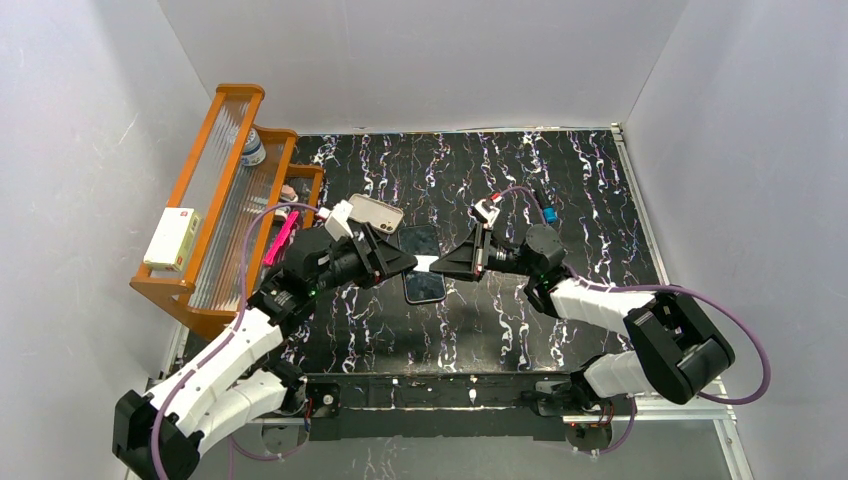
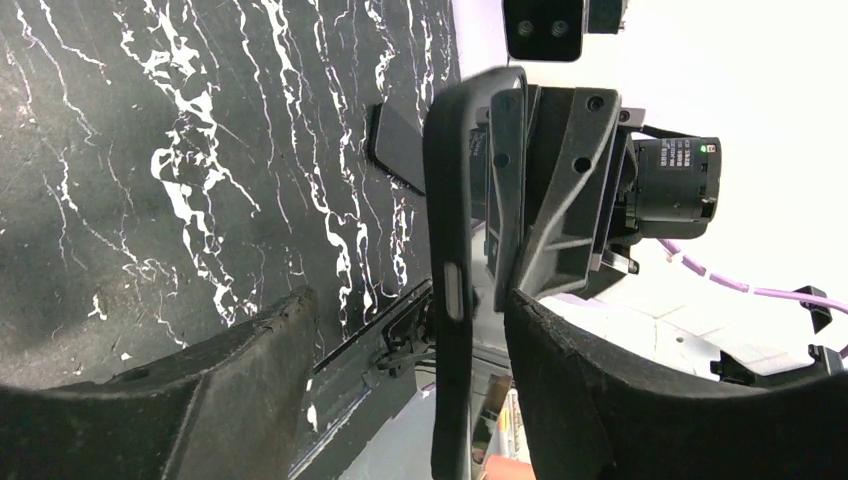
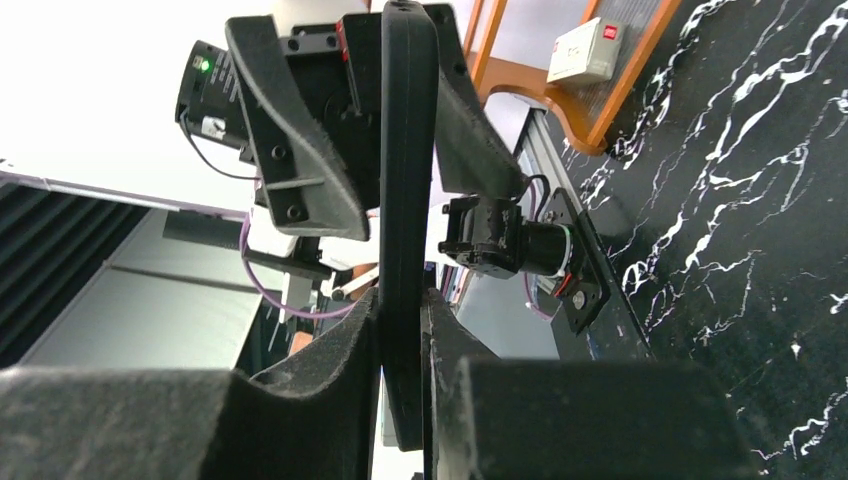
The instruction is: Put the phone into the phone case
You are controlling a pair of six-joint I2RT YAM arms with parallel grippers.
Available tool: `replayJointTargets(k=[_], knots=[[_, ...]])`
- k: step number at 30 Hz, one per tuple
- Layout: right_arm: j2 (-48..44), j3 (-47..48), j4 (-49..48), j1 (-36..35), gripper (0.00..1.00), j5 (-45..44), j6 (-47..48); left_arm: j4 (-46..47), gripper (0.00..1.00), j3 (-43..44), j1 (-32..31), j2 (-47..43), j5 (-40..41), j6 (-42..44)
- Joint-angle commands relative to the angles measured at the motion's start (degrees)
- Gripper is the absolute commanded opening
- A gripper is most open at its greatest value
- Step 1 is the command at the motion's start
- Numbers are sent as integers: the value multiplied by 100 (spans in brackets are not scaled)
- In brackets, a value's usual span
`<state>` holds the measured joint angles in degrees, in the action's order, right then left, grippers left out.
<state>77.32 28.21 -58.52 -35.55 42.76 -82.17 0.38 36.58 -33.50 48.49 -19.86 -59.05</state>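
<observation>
The phone point(image 1: 428, 263) is a dark slab held level above the table between both grippers. It shows edge-on in the left wrist view point(image 2: 447, 200) and the right wrist view point(image 3: 408, 150). My right gripper point(image 1: 445, 264) point(image 3: 402, 300) is shut on one end of it. My left gripper point(image 1: 408, 262) point(image 2: 410, 300) is open, with its jaws either side of the other end and a gap on each side. The pale beige phone case point(image 1: 375, 212) lies on the table just behind the left gripper, apart from the phone.
One flat black slab, the phone, shows behind point(image 1: 420, 240) point(image 2: 400, 150) and in front point(image 1: 425, 288) of the grippers. A wooden rack point(image 1: 215, 200) stands along the left edge with a white box point(image 1: 172, 238) and a bottle point(image 1: 253, 148). White walls enclose the table.
</observation>
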Motion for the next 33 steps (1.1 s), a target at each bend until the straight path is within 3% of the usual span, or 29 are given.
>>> replayJointTargets(k=[1,4,7,11,15,18,23,33], knots=[[-19,393,-734,-117,21,327,33,580,63,1,1,68,-157,-208],[-31,440,-503,-128,26,357,121,1079,48,-216,1,23,-261,-489],[-88,533,-76,-134,29,433,358,1418,25,-353,1,-50,-248,-666],[-213,520,233,-131,45,519,566,1670,1,-441,1,-218,-141,-784],[-353,385,378,-128,69,630,596,1844,0,-510,1,-380,-26,-819],[-463,269,726,-130,78,788,753,1964,0,-525,1,-403,19,-815],[-619,10,1252,-139,77,980,1034,2193,0,-511,1,-322,10,-828],[-653,-189,938,-155,69,985,809,2172,0,-596,1,-330,174,-554]])
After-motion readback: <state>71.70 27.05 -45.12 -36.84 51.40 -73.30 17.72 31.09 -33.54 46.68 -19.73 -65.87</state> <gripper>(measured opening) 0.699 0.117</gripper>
